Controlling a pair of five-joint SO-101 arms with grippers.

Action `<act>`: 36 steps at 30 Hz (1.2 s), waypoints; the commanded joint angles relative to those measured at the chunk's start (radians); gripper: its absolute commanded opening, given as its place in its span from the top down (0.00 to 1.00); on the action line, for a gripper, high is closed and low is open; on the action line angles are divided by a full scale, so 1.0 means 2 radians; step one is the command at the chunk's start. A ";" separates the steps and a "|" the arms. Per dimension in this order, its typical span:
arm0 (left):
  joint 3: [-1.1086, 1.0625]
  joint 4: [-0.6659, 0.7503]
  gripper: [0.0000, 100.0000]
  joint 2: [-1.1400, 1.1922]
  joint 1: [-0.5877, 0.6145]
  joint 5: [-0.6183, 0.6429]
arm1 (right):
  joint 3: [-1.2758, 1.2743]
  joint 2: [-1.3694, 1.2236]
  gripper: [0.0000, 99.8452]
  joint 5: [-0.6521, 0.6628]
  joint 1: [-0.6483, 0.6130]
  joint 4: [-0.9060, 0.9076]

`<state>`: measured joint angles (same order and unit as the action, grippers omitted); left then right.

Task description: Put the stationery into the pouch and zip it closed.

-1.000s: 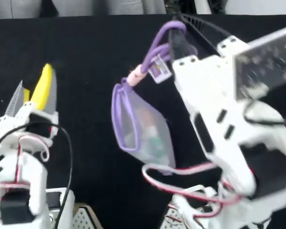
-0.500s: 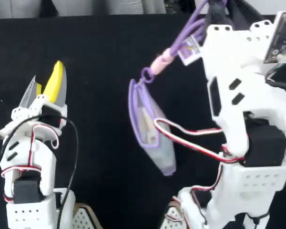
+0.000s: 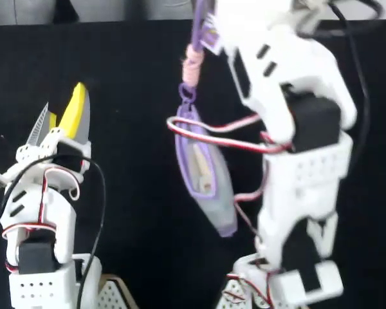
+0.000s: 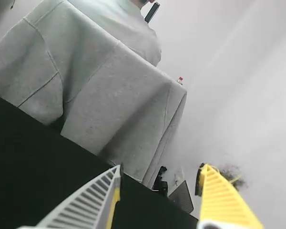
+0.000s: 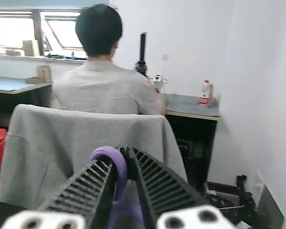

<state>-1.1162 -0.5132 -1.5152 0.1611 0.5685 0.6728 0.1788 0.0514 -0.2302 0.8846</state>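
We observe the right gripper (image 5: 126, 153) with its fingers closed on the purple strap (image 5: 108, 161) of the pouch; in the right wrist view the strap loops over one finger (image 5: 88, 183) and runs down between the pair. In the high view the right arm (image 3: 289, 96) stands raised at the far side of the desk (image 3: 128, 71), and the strap (image 3: 199, 26) runs down from the top edge through a pink connector (image 3: 192, 63) and a small ring (image 3: 188, 94) to the pouch (image 3: 212, 193). The pouch hangs lifted above the desk, long axis roughly vertical, beside the right arm. Through its translucent wall we see pale stationery (image 3: 202, 168) inside. We cannot tell whether the zip is closed. A red-and-white cable (image 3: 206, 132) of the right arm crosses in front of the upper pouch. The left gripper (image 3: 61, 106) is well apart from the pouch, pointing away from the arm base, its yellow and grey fingers spread and holding nothing; the left wrist view shows the same gap (image 4: 157, 171).
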 commanded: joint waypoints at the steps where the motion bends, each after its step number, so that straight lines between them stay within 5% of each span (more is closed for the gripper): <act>1: 0.001 0.010 0.74 -0.005 -0.004 0.004 | 0.234 -0.092 0.99 0.013 -0.025 0.059; 8: 0.001 0.010 0.74 -0.005 -0.004 0.004 | 0.380 -0.182 0.99 0.042 -0.031 0.090; 16: 0.001 0.010 0.74 -0.005 -0.004 0.004 | 0.342 -0.167 0.99 0.042 -0.041 0.089; 32: -0.002 0.010 0.74 -0.005 -0.004 0.004 | 0.310 -0.173 0.99 0.054 -0.052 0.322; 36: -0.007 0.013 0.74 -0.006 -0.004 0.004 | 0.310 -0.190 0.99 0.092 -0.026 0.313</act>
<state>-1.1347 -0.5071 -1.5152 0.1611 0.5685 1.2835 -0.1926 0.1788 -0.3299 1.5075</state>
